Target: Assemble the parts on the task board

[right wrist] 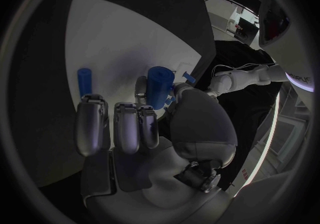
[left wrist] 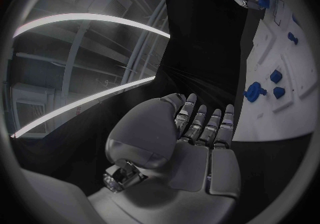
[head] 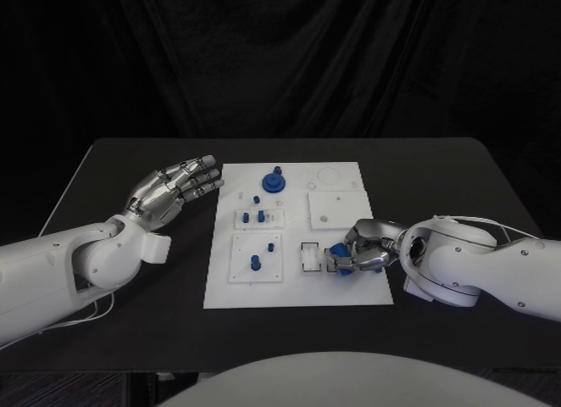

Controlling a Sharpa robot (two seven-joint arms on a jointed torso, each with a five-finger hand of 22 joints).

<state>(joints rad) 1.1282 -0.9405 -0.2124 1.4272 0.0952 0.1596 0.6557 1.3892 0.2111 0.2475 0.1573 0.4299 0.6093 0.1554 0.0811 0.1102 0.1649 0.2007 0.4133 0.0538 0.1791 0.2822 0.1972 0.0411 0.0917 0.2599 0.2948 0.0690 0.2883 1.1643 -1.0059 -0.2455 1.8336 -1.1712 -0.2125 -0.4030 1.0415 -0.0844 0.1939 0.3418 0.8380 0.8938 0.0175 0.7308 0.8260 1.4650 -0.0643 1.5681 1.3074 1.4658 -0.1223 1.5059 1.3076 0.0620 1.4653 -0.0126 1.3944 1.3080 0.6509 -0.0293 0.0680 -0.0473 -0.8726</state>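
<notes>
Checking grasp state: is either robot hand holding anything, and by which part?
Right robot hand pinches a small blue cylindrical plastic part by its side, over the white task board. Left robot hand holds nothing.

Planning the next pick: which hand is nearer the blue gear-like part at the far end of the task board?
Left. The left hand hovers just beside the board's left edge, close to the blue gear-like part. The right hand is at the task board's near right side, holding a blue part.
</notes>
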